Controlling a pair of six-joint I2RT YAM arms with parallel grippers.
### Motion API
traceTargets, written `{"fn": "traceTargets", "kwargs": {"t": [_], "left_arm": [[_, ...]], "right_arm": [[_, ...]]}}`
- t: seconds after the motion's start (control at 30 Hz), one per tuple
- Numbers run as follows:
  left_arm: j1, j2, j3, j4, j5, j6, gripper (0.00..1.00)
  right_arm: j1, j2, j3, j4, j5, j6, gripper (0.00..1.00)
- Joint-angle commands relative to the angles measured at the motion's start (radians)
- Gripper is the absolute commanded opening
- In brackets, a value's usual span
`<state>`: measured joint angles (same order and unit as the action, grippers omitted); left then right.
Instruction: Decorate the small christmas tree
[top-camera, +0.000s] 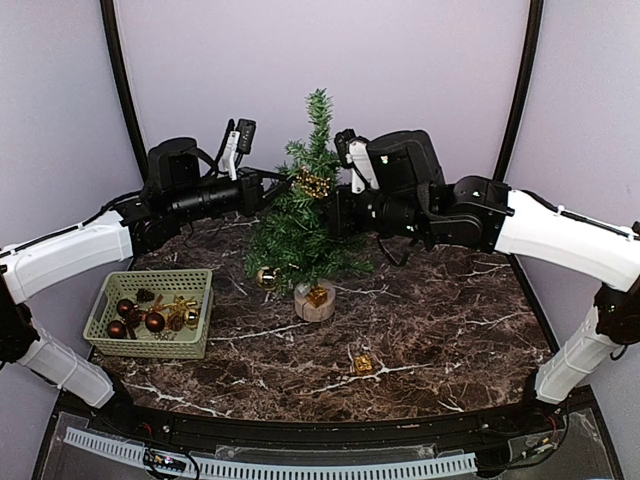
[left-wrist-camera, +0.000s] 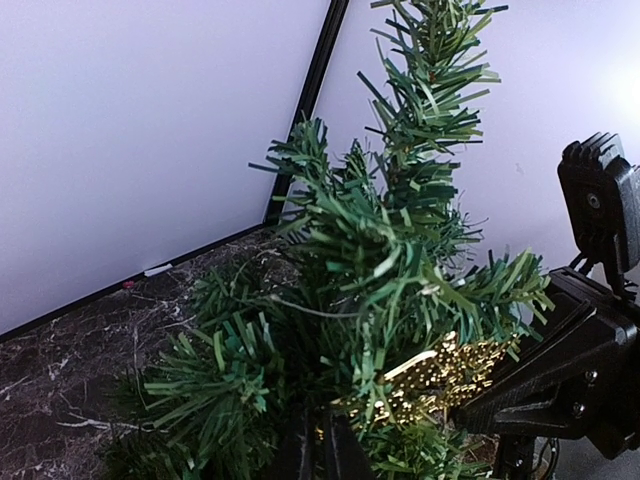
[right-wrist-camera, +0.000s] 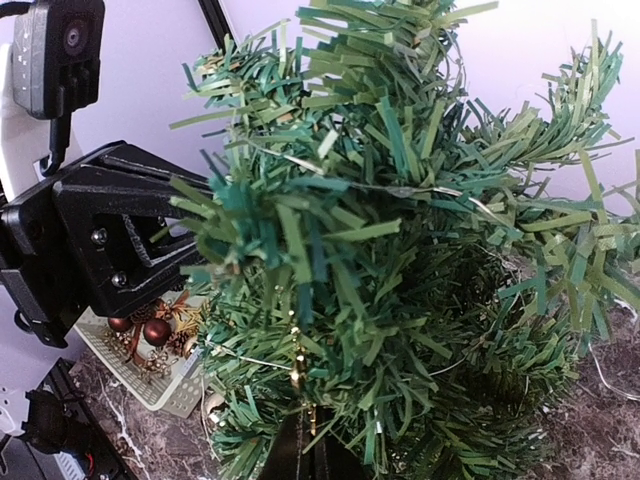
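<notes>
Centrally, small christmas tree (top-camera: 300, 230) between left end effector (left-wrist-camera: 322, 452) and right end effector (right-wrist-camera: 303, 450), both closed tight.

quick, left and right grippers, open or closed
left gripper: closed inside the small christmas tree, hold unclear
right gripper: closed, hold unclear too

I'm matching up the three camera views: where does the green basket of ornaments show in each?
Top external: the green basket sits at the lower left, on the table.
Left wrist: not in it.
Right wrist: part of the green basket shows near the lower left edge.
Shared landmark: the small christmas tree, in all three views.
</notes>
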<state>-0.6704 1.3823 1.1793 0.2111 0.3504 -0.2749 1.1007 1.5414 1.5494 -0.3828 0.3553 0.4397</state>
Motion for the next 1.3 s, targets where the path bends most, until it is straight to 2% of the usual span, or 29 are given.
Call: {"fn": "traceTargets", "kwargs": {"t": [0.0, 0.2, 0.37, 0.43, 0.53, 0.7, 0.87, 1.07, 1.27], "left_arm": [[0.002, 0.002, -0.017, 0.008, -0.001, -0.002, 0.06], [0.002, -0.011, -0.022, 0.008, -0.011, -0.004, 0.06], [0.003, -0.086, -0.045, 0.005, -0.047, 0.002, 0.13], [0.002, -0.113, -0.051, -0.010, -0.058, 0.003, 0.18], [0.002, -0.143, -0.067, -0.040, -0.078, 0.007, 0.23], [0.004, -0.190, -0.097, -0.075, -0.132, 0.009, 0.34], [0.004, -0.236, -0.132, -0.097, -0.150, 0.014, 0.44], [0.005, -0.348, -0.210, -0.152, -0.166, -0.010, 0.64], [0.005, -0.508, -0.335, -0.288, -0.214, -0.116, 0.74]], "right_arm": [[-0.011, 0.011, -0.015, 0.035, -0.002, 0.019, 0.00], [-0.013, -0.012, -0.031, 0.051, -0.010, 0.018, 0.02], [-0.012, -0.079, -0.100, 0.117, -0.063, 0.006, 0.36], [-0.012, -0.104, -0.127, 0.143, -0.082, 0.000, 0.46], [-0.012, -0.136, -0.165, 0.167, -0.093, -0.006, 0.57], [-0.011, -0.175, -0.208, 0.203, -0.122, -0.018, 0.68], [-0.011, -0.216, -0.241, 0.230, -0.120, -0.042, 0.74], [-0.010, -0.315, -0.334, 0.259, -0.114, -0.089, 0.75], [-0.010, -0.445, -0.501, 0.229, -0.082, -0.060, 0.76]]}}
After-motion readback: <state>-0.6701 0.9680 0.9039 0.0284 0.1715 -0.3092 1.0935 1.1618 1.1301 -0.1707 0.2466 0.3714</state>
